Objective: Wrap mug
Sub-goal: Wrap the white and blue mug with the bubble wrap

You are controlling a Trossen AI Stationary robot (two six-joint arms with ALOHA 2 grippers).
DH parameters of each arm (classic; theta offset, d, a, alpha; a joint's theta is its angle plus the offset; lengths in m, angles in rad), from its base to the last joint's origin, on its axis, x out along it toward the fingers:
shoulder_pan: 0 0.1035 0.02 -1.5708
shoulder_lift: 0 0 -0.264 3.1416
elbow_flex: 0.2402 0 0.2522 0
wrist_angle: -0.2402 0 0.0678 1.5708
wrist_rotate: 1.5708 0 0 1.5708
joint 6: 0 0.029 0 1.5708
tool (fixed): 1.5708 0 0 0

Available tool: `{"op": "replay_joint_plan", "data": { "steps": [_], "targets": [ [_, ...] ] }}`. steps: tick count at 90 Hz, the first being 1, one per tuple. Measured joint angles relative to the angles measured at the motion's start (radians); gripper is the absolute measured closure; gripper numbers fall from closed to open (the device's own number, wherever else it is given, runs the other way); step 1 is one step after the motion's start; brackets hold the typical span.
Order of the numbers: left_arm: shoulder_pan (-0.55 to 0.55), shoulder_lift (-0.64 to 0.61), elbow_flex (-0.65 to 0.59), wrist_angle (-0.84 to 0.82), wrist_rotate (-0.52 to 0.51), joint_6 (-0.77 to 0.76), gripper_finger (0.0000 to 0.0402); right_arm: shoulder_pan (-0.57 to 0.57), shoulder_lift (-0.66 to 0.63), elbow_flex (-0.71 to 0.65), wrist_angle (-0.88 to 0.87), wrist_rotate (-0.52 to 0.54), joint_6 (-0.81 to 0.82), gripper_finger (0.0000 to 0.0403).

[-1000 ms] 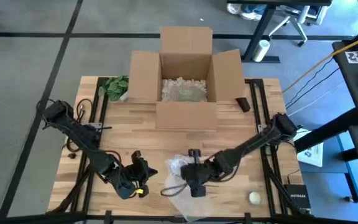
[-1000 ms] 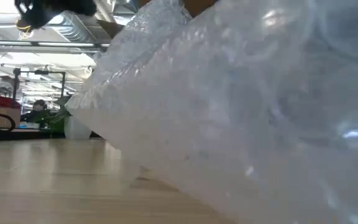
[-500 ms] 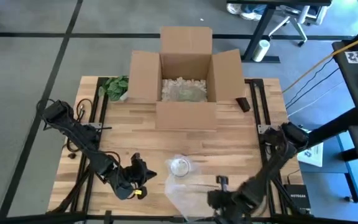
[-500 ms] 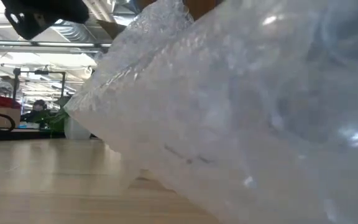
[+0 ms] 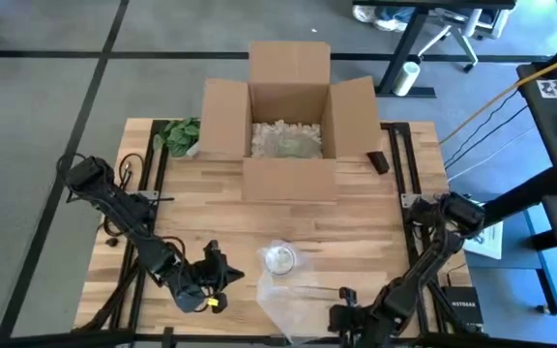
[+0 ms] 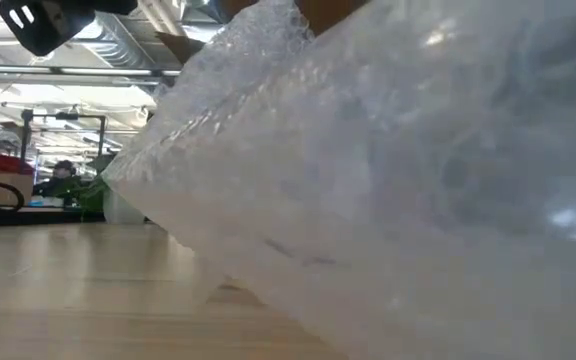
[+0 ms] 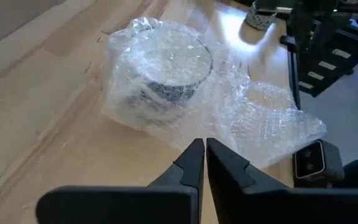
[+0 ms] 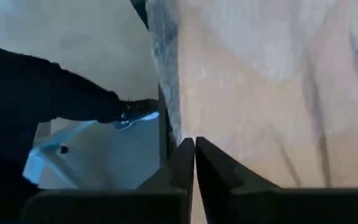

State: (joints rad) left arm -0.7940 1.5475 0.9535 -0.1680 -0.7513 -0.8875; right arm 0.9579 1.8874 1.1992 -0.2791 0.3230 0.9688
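Observation:
The mug [image 7: 171, 73], white with a blue pattern, stands upright on the wooden table under a cover of clear bubble wrap [image 7: 260, 112]. The wrap spreads loosely over the table toward the near edge [image 5: 293, 302] and fills most of the low view [image 6: 388, 180]. My left gripper [image 5: 236, 275] is shut [image 7: 204, 152] a short way to the mug's left and points at it with nothing between its fingers. My right gripper [image 5: 344, 295] is shut [image 8: 194, 152] near the table's near edge, to the right of the loose wrap, holding nothing.
An open cardboard box [image 5: 288, 106] with pale filler stands at the far middle. A green plant [image 5: 179, 135] lies to its left and a small black object [image 5: 378, 161] to its right. Bare wood lies between the box and the mug.
My right gripper has drawn back from the wrapped mug toward the table's near edge and somewhat to the right. The mug under its wrap now stands uncovered in the high view. My left gripper has stayed close beside the mug.

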Motion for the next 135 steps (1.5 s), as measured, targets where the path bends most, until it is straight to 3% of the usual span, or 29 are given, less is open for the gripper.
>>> {"op": "replay_joint_plan", "data": {
  "steps": [13, 36, 63, 110, 117, 128, 135],
  "targets": [
    [0.0, 0.0, 0.0, 0.0, 0.0, -0.003, 0.0402, -0.021, 0.006, -0.001, -0.016, -0.053, -0.07, 0.0365],
    [0.004, 0.0, 0.0, -0.079, 0.0, 0.007, 0.0402, -0.052, 0.008, -0.001, -0.018, -0.054, -0.193, 0.0288],
    [0.004, 0.0, 0.0, -0.277, 0.001, -0.15, 0.0402, -0.058, 0.029, 0.0, -0.001, -0.064, -0.235, 0.0275],
    [0.001, 0.0, 0.0, -0.288, 0.0, -0.187, 0.0402, -0.116, 0.149, 0.006, 0.059, -0.118, -0.213, 0.0279],
    [0.001, 0.0, 0.0, -0.288, 0.0, -0.187, 0.0402, -0.117, 0.153, 0.006, 0.058, -0.111, -0.208, 0.0302],
    [0.001, 0.0, 0.0, -0.288, 0.0, -0.187, 0.0402, -0.115, 0.147, 0.017, 0.029, -0.085, -0.21, 0.0382],
    [0.001, 0.0, 0.0, -0.288, 0.0, -0.187, 0.0402, -0.117, 0.147, 0.047, -0.017, -0.08, -0.216, 0.0391]
  ]
}}
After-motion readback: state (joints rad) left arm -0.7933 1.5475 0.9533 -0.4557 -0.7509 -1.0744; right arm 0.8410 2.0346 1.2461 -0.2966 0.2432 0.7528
